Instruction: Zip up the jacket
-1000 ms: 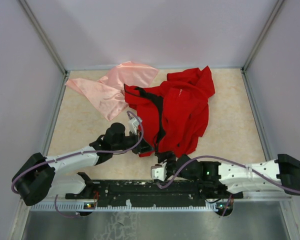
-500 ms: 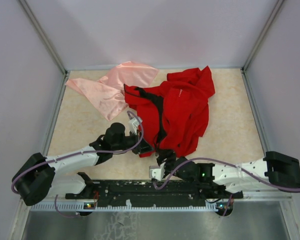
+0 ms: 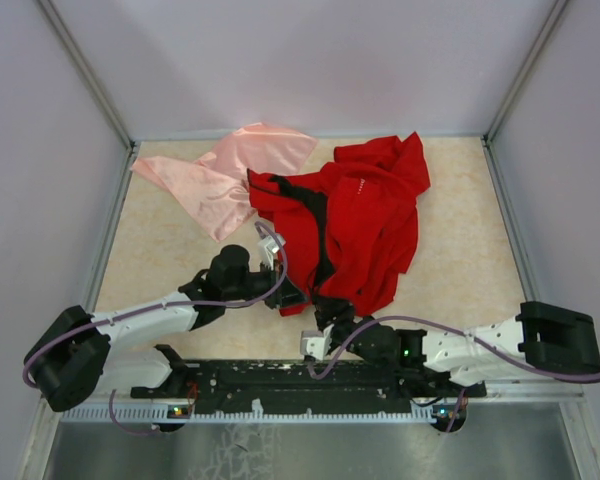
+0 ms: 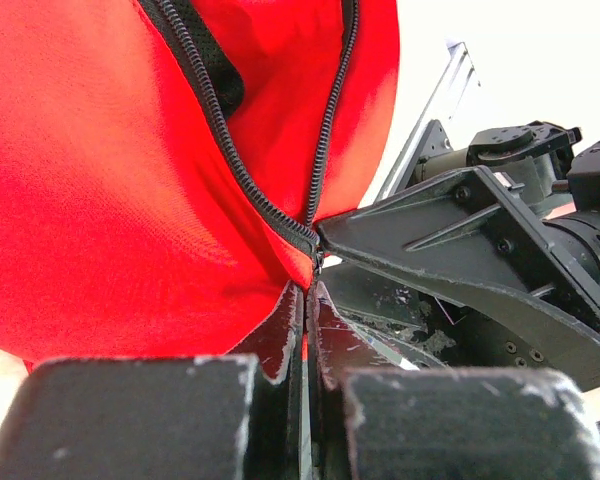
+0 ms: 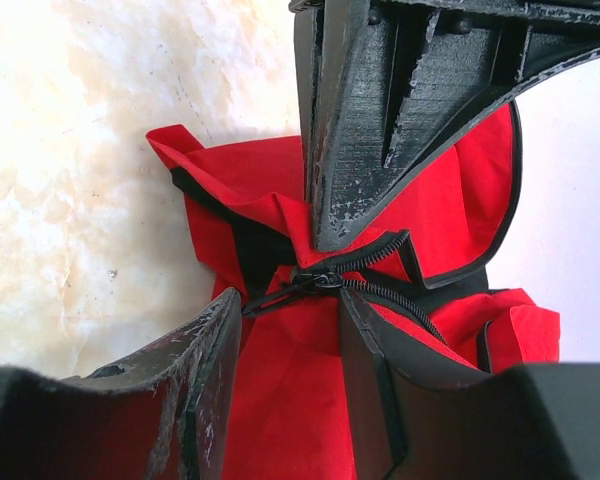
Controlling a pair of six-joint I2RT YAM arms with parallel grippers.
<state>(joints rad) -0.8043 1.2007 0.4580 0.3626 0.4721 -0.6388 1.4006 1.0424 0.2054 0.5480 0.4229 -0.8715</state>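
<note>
– Starting at the left, what do we see on the table point(image 3: 160, 250)?
– We see a pink cloth point(image 3: 230, 175) crumpled at the far left, its right edge touching the jacket point(image 3: 370, 210). The jacket lies bunched at the far middle of the table, its front open and its hem reaching toward the near edge.
– Where do we find the left gripper point(image 3: 295, 298)?
– We find it at that near hem, reaching in from the left. In its wrist view its jaws are pressed together on a thin fold of red cloth, right at the bottom end of the zipper point(image 4: 220, 125). The two rows of teeth fork apart above the pinch.
– So do we call that a hold on the jacket?
– We do.
– Further right, what do we make of the right gripper point(image 5: 290, 310)?
– We see it just beside the left one, at the same spot on the hem. Its jaws stand apart, one on each side of the pull point(image 5: 320, 282), which lies across the gap between them. We cannot tell whether either one touches the pull.
– And where are the left fingers point(image 5: 350, 150) in that view?
– We see them hanging from the top, their tips on the cloth just above the pull.
</note>
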